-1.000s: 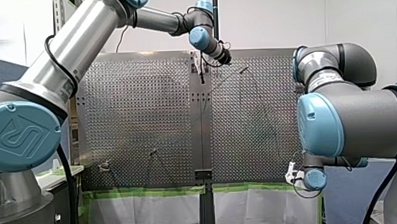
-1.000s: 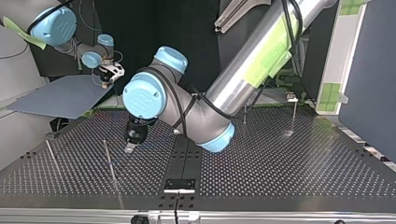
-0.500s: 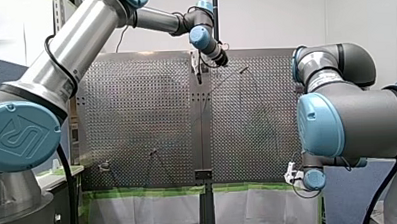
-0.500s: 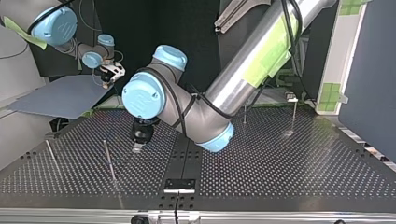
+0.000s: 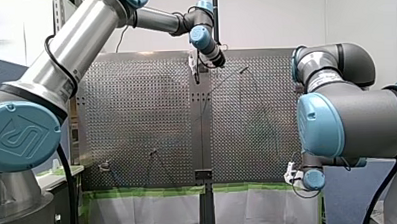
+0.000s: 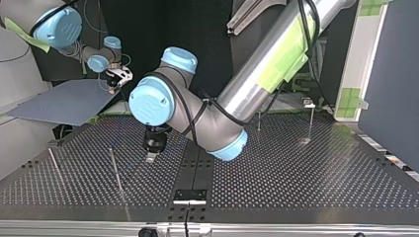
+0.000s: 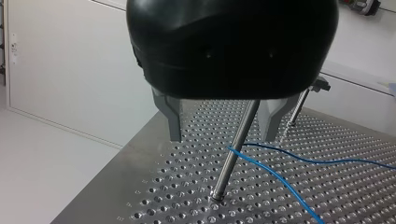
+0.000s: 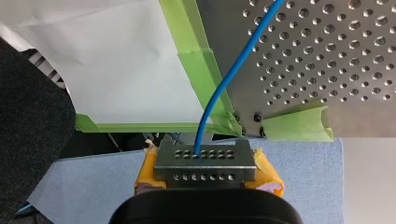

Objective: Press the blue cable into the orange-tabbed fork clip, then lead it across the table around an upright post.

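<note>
Now: L gripper [image 7: 221, 139] gaping, post [image 7: 226, 172] seen thru gap, centre-left top view; R gripper [image 8: 203, 161] clamped on blue cable [image 8: 238, 60].

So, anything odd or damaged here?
Nothing serious: the blue cable bends at the upright post ahead of my left claw; my right claw grips its end. Green tape at the table corner is rumpled.

Only an embossed logo [image 5: 20, 134], perhaps "UR", on the near blue joint cap [image 5: 0, 151]
</note>
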